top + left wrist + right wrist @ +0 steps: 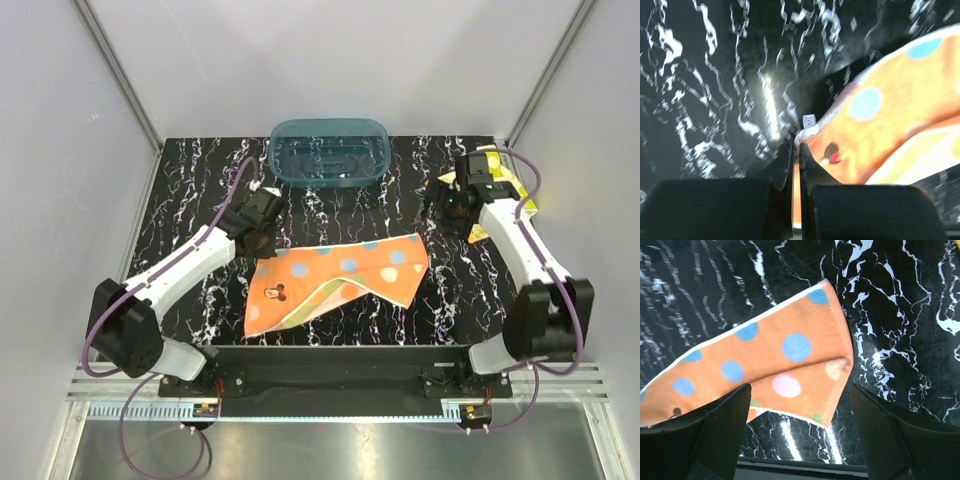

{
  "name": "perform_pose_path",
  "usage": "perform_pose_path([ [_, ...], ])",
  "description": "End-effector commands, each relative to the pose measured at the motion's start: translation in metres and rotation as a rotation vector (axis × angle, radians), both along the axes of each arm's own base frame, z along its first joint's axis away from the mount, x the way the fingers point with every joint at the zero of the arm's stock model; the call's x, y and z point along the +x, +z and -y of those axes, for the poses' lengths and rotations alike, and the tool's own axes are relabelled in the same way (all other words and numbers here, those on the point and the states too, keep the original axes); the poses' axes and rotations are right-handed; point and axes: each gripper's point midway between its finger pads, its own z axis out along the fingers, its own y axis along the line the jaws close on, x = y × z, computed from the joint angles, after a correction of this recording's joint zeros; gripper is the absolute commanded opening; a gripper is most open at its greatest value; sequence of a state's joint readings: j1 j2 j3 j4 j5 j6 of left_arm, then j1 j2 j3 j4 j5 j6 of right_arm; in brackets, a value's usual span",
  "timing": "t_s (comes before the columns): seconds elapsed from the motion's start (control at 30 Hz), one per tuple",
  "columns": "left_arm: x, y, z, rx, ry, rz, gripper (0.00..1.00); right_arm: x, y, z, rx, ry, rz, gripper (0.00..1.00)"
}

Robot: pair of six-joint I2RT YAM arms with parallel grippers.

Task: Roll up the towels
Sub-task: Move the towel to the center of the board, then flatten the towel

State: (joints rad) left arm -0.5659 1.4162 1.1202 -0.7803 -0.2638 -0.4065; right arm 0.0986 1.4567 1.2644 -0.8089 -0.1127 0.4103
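Where it lies part-folded on the table (180,200), the orange dotted towel (350,275) is pinched by its far-left corner in the clenched left gripper (796,142); the right gripper (800,390) hangs spread over the other end. So thin a bite may slip. The top view and the right wrist show the yellow towel (524,200), the left wrist alone the hem tag (809,120).

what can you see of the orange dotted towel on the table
The towel is soft-looking orange cloth with blue, pink and cream dots, a pale border, a small cartoon figure and a white label at one corner. It lies on the black marbled table, near the front, partly folded over itself. The left gripper is shut on the labelled corner. The right gripper is open over its other end; it is not touching the cloth there.
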Motion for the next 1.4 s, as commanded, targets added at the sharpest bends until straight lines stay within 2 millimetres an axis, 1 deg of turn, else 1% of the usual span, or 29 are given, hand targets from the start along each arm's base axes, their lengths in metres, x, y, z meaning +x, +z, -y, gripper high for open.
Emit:
perform_pose_path([
  [0.0,-0.007,0.003,-0.014,0.083,-0.057,-0.038,0.00,0.022,-0.016,-0.001,-0.033,0.018,-0.007,0.86],
  [0.03,-0.007,0.002,-0.016,0.089,-0.058,-0.042,0.00,0.027,-0.031,-0.001,-0.041,0.025,-0.041,0.85],
  [0.07,-0.007,-0.001,-0.018,0.095,-0.057,-0.045,0.00,0.031,-0.034,-0.001,-0.049,0.024,-0.045,0.85],
  [0.1,-0.006,-0.002,-0.019,0.094,-0.056,-0.044,0.00,0.036,-0.046,0.001,-0.070,0.022,-0.065,0.85],
  [0.17,-0.006,-0.003,-0.019,0.086,-0.066,-0.049,0.00,0.044,-0.056,0.004,-0.089,0.030,-0.074,0.82],
  [0.2,-0.006,-0.004,-0.019,0.084,-0.068,-0.050,0.00,0.045,-0.069,0.008,-0.122,0.037,-0.105,0.81],
  [0.23,-0.007,-0.005,-0.018,0.076,-0.076,-0.055,0.00,0.048,-0.073,0.011,-0.137,0.035,-0.116,0.77],
  [0.27,-0.007,-0.005,-0.018,0.077,-0.086,-0.056,0.00,0.052,-0.074,0.011,-0.147,0.040,-0.115,0.76],
  [0.3,-0.005,-0.005,-0.017,0.072,-0.088,-0.049,0.00,0.054,-0.082,0.012,-0.153,0.044,-0.134,0.75],
  [0.33,-0.006,-0.007,-0.018,0.073,-0.091,-0.053,0.00,0.056,-0.085,0.012,-0.154,0.043,-0.139,0.70],
  [0.47,-0.004,-0.012,-0.019,0.057,-0.097,-0.061,0.00,0.061,-0.099,0.008,-0.150,0.040,-0.163,0.66],
  [0.5,-0.004,-0.013,-0.018,0.050,-0.097,-0.061,0.00,0.062,-0.106,0.008,-0.153,0.042,-0.179,0.66],
  [0.57,-0.006,-0.017,-0.017,0.034,-0.103,-0.074,0.00,0.066,-0.110,0.003,-0.153,0.052,-0.182,0.65],
  [0.6,-0.006,-0.019,-0.016,0.028,-0.105,-0.077,0.00,0.067,-0.118,0.007,-0.176,0.047,-0.193,0.65],
  [0.67,-0.006,-0.020,-0.015,0.022,-0.112,-0.084,0.00,0.073,-0.122,0.005,-0.181,0.053,-0.196,0.65],
  [0.7,-0.006,-0.021,-0.016,0.023,-0.111,-0.086,0.00,0.072,-0.130,0.006,-0.191,0.052,-0.219,0.64],
  [0.77,-0.005,-0.020,-0.018,0.023,-0.107,-0.085,0.00,0.077,-0.133,0.005,-0.194,0.056,-0.219,0.62],
  [0.83,-0.004,-0.020,-0.018,0.012,-0.105,-0.085,0.00,0.078,-0.140,0.003,-0.195,0.060,-0.232,0.56],
  [0.87,-0.004,-0.020,-0.019,0.010,-0.103,-0.087,0.00,0.081,-0.140,0.002,-0.197,0.062,-0.229,0.53],
  [0.9,-0.004,-0.020,-0.019,0.008,-0.102,-0.085,0.00,0.079,-0.143,0.000,-0.203,0.067,-0.240,0.51],
  [0.93,-0.003,-0.019,-0.019,0.005,-0.100,-0.085,0.00,0.079,-0.143,-0.002,-0.206,0.071,-0.241,0.45],
  [1.0,-0.002,-0.019,-0.021,0.002,-0.093,-0.086,0.00,0.076,-0.145,-0.006,-0.203,0.077,-0.244,0.38],
  [1.03,-0.001,-0.019,-0.021,-0.003,-0.090,-0.085,0.00,0.073,-0.148,-0.008,-0.200,0.081,-0.252,0.27],
  [1.1,0.000,-0.017,-0.023,-0.010,-0.084,-0.077,0.00,0.072,-0.146,-0.012,-0.178,0.086,-0.240,0.16],
  [1.13,0.001,-0.016,-0.023,-0.014,-0.081,-0.075,0.00,0.068,-0.148,-0.013,-0.172,0.088,-0.245,0.04],
  [1.17,0.002,-0.014,-0.024,-0.018,-0.076,-0.069,0.00,0.068,-0.145,-0.014,-0.170,0.089,-0.238,0.00],
  [1.27,0.007,-0.004,-0.025,-0.030,-0.070,-0.037,0.00,0.068,-0.128,-0.016,-0.165,0.090,-0.200,0.00],
  [1.3,0.008,0.002,-0.025,-0.032,-0.067,-0.018,0.00,0.069,-0.112,-0.021,-0.136,0.098,-0.168,0.00],
  [1.37,0.012,0.018,-0.028,-0.030,-0.049,0.026,0.00,0.069,-0.091,-0.024,-0.131,0.104,-0.126,0.00],
])
